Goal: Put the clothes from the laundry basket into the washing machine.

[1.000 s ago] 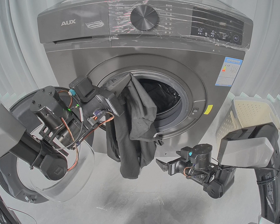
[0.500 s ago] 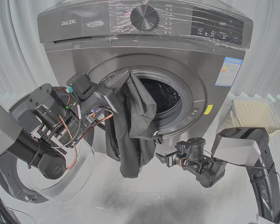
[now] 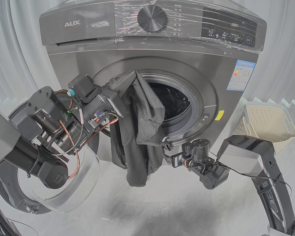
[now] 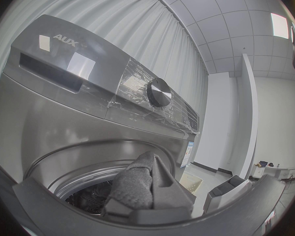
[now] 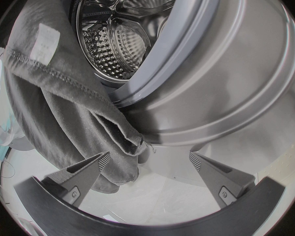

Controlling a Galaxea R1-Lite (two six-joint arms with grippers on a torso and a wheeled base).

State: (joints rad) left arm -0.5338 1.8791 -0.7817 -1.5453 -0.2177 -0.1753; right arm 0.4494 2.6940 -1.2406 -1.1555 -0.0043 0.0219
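A dark grey garment (image 3: 139,131) hangs from my left gripper (image 3: 127,79) at the left rim of the washing machine's (image 3: 88,66) open drum; its lower part dangles below the opening. In the left wrist view the left gripper (image 4: 147,194) is shut on a bunch of this garment (image 4: 132,181). My right gripper (image 3: 168,156) stands open low beside the garment's hanging fold, just under the door opening. The right wrist view has the right gripper (image 5: 149,159) with fingers (image 5: 103,159) spread, the garment's (image 5: 72,115) fold between them, and the bare steel drum (image 5: 121,33) above.
The cream laundry basket (image 3: 268,125) stands on the floor to the right of the machine, behind my right arm. The round glass door (image 3: 65,181) is swung open at lower left, under my left arm. Dark cloth (image 3: 172,100) lies inside the drum.
My right arm has moved left and down, bringing its open gripper beside the hanging garment. The left gripper has lifted the garment slightly toward the drum's rim.
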